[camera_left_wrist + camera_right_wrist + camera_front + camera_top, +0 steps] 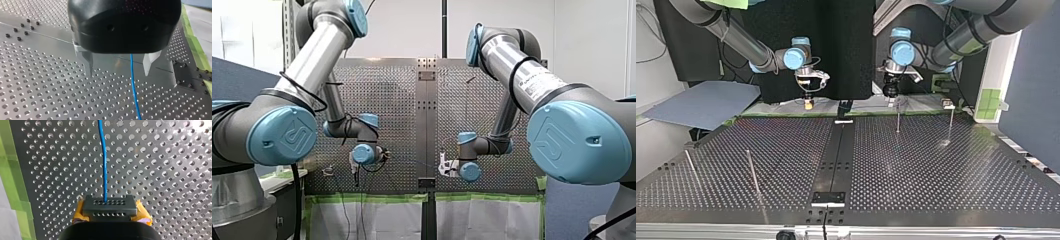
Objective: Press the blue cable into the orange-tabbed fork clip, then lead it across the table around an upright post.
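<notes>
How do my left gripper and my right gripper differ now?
My left gripper has metal fingers, open; my right gripper has yellow pads, holding a dark block that the thin blue cable runs from. The cable runs free between the left gripper's fingers. Both point at the perforated metal table.

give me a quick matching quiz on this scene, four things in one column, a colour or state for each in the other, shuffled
Things:
1 cable
2 tape
3 left gripper
4 posts

Colour or state:
a open
b green
c upright
d blue

Pairs: 1-d, 2-b, 3-a, 4-c
</notes>
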Controlling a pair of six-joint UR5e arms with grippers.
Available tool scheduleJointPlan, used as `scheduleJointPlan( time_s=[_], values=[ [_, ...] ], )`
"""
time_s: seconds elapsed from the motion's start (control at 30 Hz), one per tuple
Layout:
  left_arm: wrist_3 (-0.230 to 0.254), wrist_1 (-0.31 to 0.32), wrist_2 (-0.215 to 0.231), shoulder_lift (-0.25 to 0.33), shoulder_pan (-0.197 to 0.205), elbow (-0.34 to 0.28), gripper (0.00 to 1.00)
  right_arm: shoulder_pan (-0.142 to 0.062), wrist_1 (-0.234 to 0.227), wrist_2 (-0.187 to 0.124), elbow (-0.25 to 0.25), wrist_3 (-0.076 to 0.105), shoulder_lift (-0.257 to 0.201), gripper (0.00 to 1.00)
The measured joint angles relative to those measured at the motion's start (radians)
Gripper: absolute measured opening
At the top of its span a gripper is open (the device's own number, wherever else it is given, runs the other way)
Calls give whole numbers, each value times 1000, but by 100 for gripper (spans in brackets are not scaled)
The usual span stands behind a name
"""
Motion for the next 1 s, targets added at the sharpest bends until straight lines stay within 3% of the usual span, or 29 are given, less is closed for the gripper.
scheduleJointPlan(
  time_s=[0.43,1.0],
  values=[
    [1,-27,-71,-103,-25,112,100,2,0,0,0,0,1,0],
    [2,-55,-89,-111,-26,173,100,4,0,0,0,0,3,0]
  ],
)
